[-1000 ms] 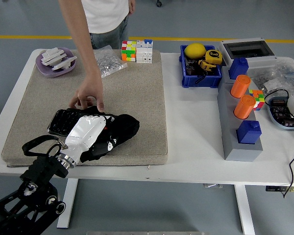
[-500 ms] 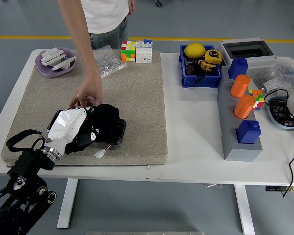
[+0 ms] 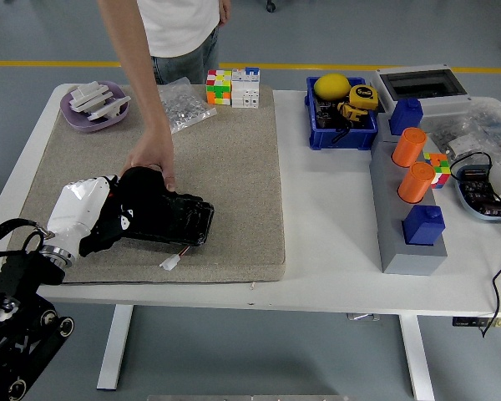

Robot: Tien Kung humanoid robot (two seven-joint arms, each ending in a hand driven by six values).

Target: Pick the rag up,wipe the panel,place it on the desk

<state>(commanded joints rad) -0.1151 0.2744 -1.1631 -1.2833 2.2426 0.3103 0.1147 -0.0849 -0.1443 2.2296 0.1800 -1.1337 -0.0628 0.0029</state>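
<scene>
Hidden parts: the left hand (image 3: 88, 219) has its fingers buried in the black rag (image 3: 142, 194), so only its white back shows; the left end of the panel (image 3: 179, 224) lies under the rag, and its surface is too dark to make out.
Cut off: the person at the top of the frame is visible only from the torso down; the right arm is outside the picture; the clutter at the right edge runs out of frame.
Left hand: low at the left of the frame, palm down on the rag, fingers curled into the cloth and gripping it, wrist angled down toward the lower left corner where the black arm enters.
Rag: bunched in a dark heap on the left part of the panel, on the grey mat (image 3: 234, 167), left of centre.
Panel: flat on the mat, its right end bare and reaching toward the frame's middle; a small white connector (image 3: 170, 263) on a wire lies just below it.
Person's hand (image 3: 153, 159): reaching down from the top, fingertips touching the far edge of the rag and panel.
Desk (image 3: 326, 242): white, carrying the mat on its left half and a blue bin (image 3: 342, 129) in the upper right.
</scene>
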